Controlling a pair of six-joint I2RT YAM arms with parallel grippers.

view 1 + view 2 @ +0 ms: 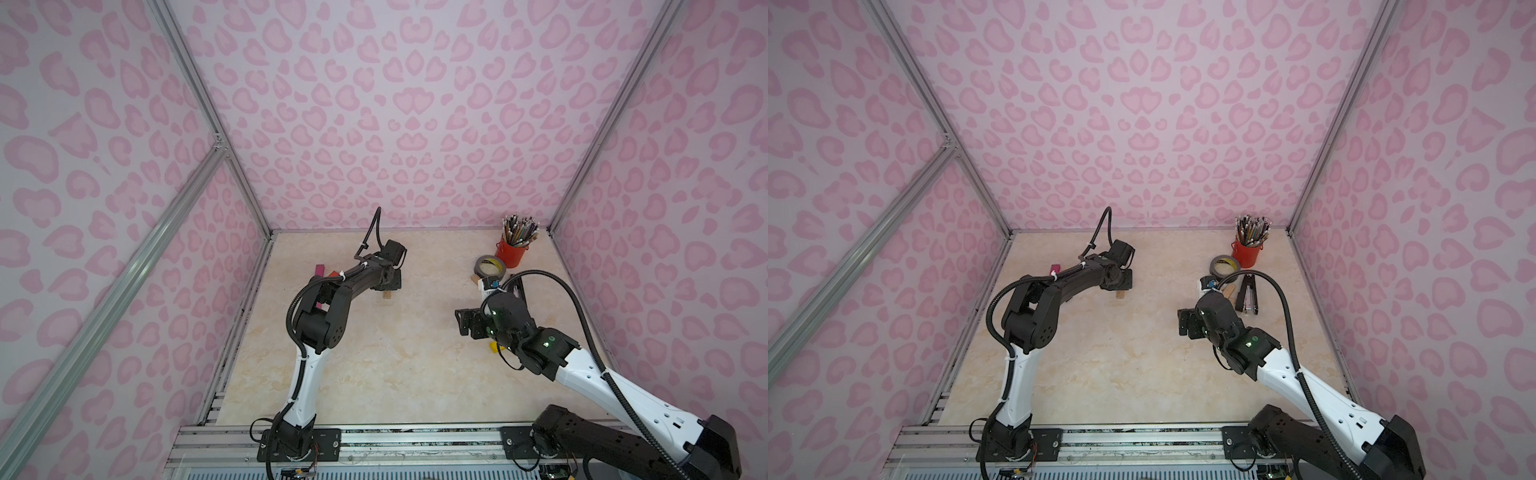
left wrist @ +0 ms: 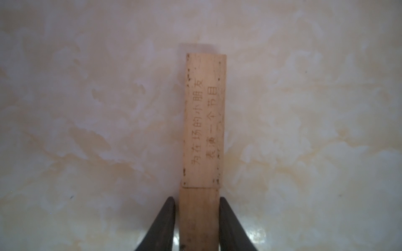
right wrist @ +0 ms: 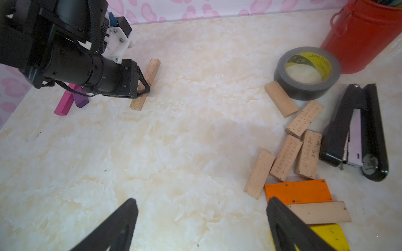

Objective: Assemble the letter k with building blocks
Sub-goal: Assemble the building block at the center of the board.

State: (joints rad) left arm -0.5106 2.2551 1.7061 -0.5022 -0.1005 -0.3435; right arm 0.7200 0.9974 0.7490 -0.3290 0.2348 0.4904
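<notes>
Item: wooden block (image 2: 203, 121), printed face up, flat on the table (image 2: 87, 130) toward its far side, well apart from the spare blocks (image 3: 285, 156) beside the stapler (image 3: 356, 130).
Left gripper (image 2: 197, 198): jaws close on either side of it; whether they pinch it cannot be told.
Right gripper (image 3: 202, 201): spread wide, empty.
Risk: a dragging pad at lift-off could skew the block.
Obscured: the block's near end is cut off.
</notes>
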